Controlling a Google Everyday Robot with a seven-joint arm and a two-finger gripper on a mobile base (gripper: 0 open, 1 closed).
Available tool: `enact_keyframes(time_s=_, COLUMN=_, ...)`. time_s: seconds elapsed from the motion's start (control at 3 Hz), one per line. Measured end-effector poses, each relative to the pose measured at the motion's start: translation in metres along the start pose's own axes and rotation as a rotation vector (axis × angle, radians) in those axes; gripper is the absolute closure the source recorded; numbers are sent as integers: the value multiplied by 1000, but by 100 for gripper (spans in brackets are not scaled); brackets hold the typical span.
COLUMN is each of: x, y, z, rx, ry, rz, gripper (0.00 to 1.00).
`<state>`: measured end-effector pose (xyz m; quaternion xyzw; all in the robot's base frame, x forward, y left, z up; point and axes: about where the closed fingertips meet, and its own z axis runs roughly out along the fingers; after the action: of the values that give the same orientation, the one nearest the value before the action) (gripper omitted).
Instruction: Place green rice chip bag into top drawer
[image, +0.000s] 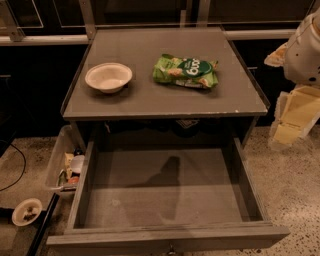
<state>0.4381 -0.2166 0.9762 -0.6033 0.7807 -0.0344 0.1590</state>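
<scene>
On the grey tabletop (150, 47) the green rice chip bag (186, 71) lies flat near 1 white bowl (108, 76). Below, the top drawer (205, 200) stands pulled out, so grasping and dropping remain. The tool (296, 117) hangs at the right, well apart; it is open. Speckled floor (292, 200), dark room.
</scene>
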Motion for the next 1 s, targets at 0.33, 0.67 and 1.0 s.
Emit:
enact_keyframes(time_s=0.33, x=0, y=0, z=0, rx=0, ry=0, rz=0, gripper=0)
enact_keyframes(time_s=0.67, x=-8, y=-8, z=0, rx=18, ry=-20, rz=2, gripper=0)
enact_keyframes(time_s=1.0, x=-25, y=-30, z=7, rx=68, ry=-69, rz=-26, gripper=0)
